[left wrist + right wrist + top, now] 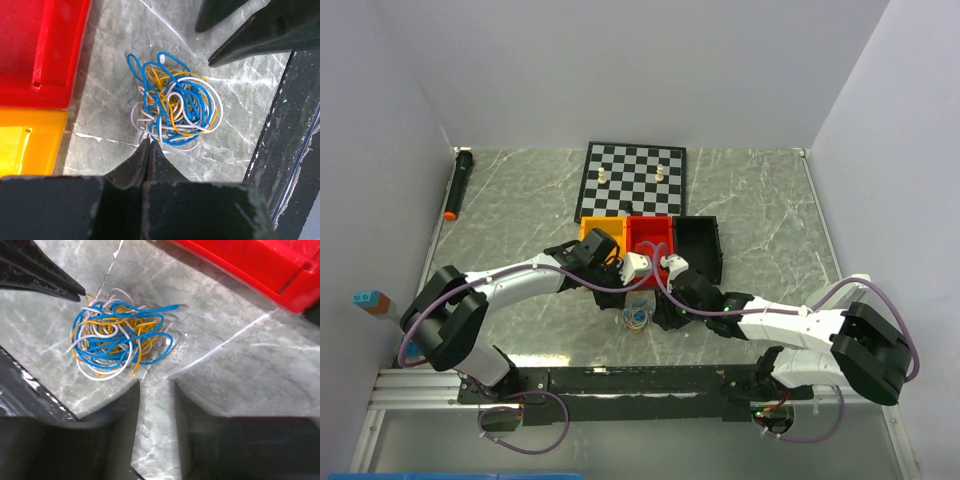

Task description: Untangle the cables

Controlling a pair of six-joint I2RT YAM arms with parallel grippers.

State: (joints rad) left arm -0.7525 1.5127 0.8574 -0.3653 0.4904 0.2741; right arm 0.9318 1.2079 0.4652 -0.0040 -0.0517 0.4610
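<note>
The cables lie in one small tangle of blue, yellow and white loops on the grey marble table, just in front of the red tray and the yellow tray, not touching them.

The left claw has its two fingers pressed together to one point. This point is at the near edge of the tangle, where some white loops end. I cannot tell whether a thin wire is caught between the tips or whether they only touch the bundle.

The right claw is on the opposite side of the tangle. Its fingers are spread, and only bare table shows in the gap between them. The tangle is a little ahead of this claw and to the left, near its left finger but apart from it.
</note>
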